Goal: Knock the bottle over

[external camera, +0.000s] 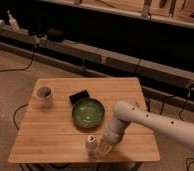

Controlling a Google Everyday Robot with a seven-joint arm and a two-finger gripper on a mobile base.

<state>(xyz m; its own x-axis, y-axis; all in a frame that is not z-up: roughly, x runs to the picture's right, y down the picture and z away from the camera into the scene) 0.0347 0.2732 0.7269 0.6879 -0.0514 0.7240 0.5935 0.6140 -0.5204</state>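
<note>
The bottle [91, 146] is small, slim and whitish with a light cap. It stands upright near the front edge of the wooden table [50, 135]. My gripper [106, 148] is at the end of the white arm [155, 122] that reaches in from the right. It sits low over the table, just right of the bottle and very close to it.
A green bowl [88, 113] sits mid-table behind the bottle. A black flat object [80, 96] lies behind the bowl. A white mug [44, 96] stands at the left back. A white spray bottle [11, 20] stands on the far shelf.
</note>
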